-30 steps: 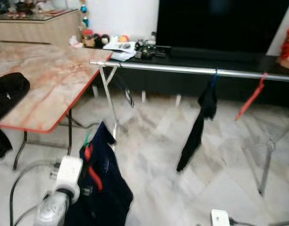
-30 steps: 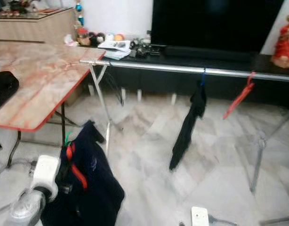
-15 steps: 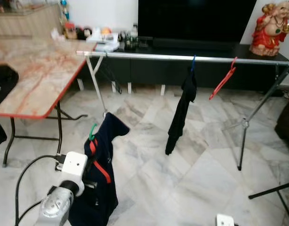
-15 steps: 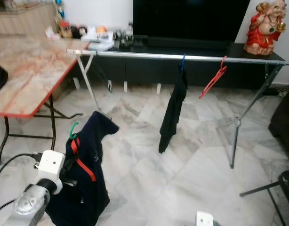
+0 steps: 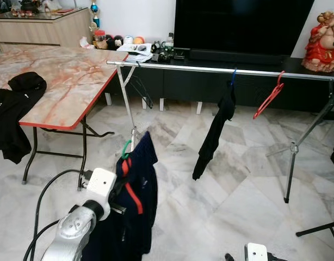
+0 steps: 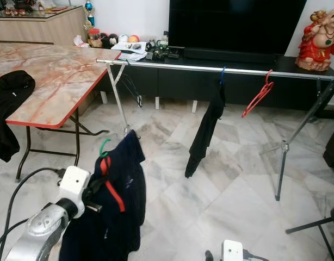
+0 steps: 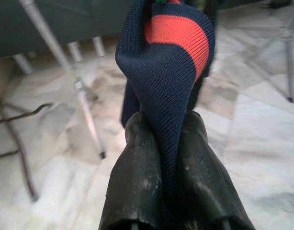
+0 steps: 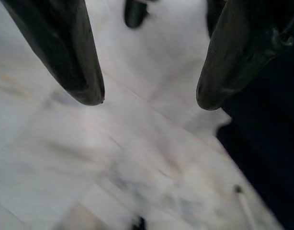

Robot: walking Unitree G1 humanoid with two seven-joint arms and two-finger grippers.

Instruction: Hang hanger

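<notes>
We find the left gripper (image 7: 168,143) clamped on a navy garment (image 5: 131,212) with green hanger (image 5: 125,149), near left of the rail (image 5: 221,69). Right gripper (image 8: 147,100) spread wide over floor (image 8: 137,158).

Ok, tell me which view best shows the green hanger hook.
The right eye view: the green hanger hook stands against pale floor above the navy garment. The left eye view shows it too; the left wrist view catches a green sliver.
</notes>
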